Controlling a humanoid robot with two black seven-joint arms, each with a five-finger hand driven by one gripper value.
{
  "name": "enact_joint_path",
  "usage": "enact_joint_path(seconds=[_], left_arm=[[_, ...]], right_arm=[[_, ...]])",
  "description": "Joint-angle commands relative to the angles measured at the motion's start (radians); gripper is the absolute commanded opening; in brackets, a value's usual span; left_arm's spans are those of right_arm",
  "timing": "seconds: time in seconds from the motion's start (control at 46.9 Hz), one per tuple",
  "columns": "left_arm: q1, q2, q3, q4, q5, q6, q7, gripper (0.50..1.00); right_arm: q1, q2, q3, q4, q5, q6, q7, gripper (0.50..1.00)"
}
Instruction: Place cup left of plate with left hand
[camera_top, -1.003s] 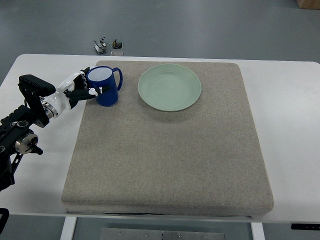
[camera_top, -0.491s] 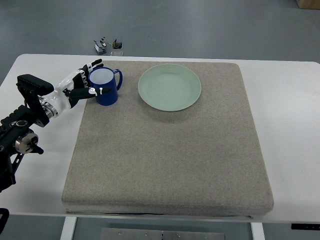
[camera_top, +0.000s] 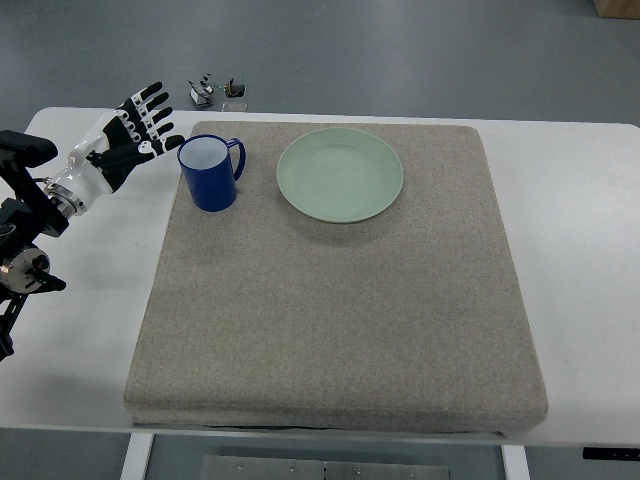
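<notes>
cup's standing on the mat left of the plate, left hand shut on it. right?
Not quite. The cup does stand upright on the mat, left of the plate, but the left hand is not shut on it. The top view shows the hand open, fingers spread, clear of the cup to its left.

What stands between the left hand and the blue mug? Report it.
Nothing visible. The left hand, fingers spread, is clear of the blue mug, with only bare white table and the grey mat's edge between them. The mug stands upright on the mat, left of the green plate.
</notes>
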Motion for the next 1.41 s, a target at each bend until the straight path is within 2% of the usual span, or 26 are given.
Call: enact_joint_path(seconds=[0.0, 0.107, 0.256, 0.427, 0.597, 0.725, 0.853, 1.387], left_arm=[[-0.030, 0.034, 0.000, 0.003, -0.046, -0.005, 0.001, 0.996], [-0.062, 0.067, 0.000, 0.008, -0.101, -0.024, 0.008, 0.996], [-0.111, 0.087, 0.000, 0.026, -0.205, -0.098, 0.044, 0.996], [-0.160, 0.097, -0.002, 0.028, -0.338, -0.117, 0.208, 0.996], [-0.171, 0.093, -0.002, 0.043, -0.550, -0.123, 0.437, 0.996], [-0.186, 0.082, 0.000, 0.075, -0.615, -0.163, 0.523, 0.996], [-0.192, 0.065, 0.001, 0.078, -0.616, -0.187, 0.543, 0.996], [-0.199, 0.007, 0.015, 0.088, -0.613, -0.184, 0.544, 0.996]], right_arm=[[0.000, 0.000, 0.001, 0.000, 0.000, 0.000, 0.000, 0.934], [0.000, 0.000, 0.001, 0.000, 0.000, 0.000, 0.000, 0.934], [0.000, 0.000, -0.001, 0.000, 0.000, 0.000, 0.000, 0.934], [0.000, 0.000, -0.001, 0.000, 0.000, 0.000, 0.000, 0.934], [0.000, 0.000, 0.001, 0.000, 0.000, 0.002, 0.000, 0.934], [0.000, 0.000, -0.001, 0.000, 0.000, 0.000, 0.000, 0.934], [0.000, 0.000, 0.001, 0.000, 0.000, 0.000, 0.000, 0.934], [-0.003, 0.000, 0.004, 0.014, 0.000, 0.003, 0.002, 0.934]])
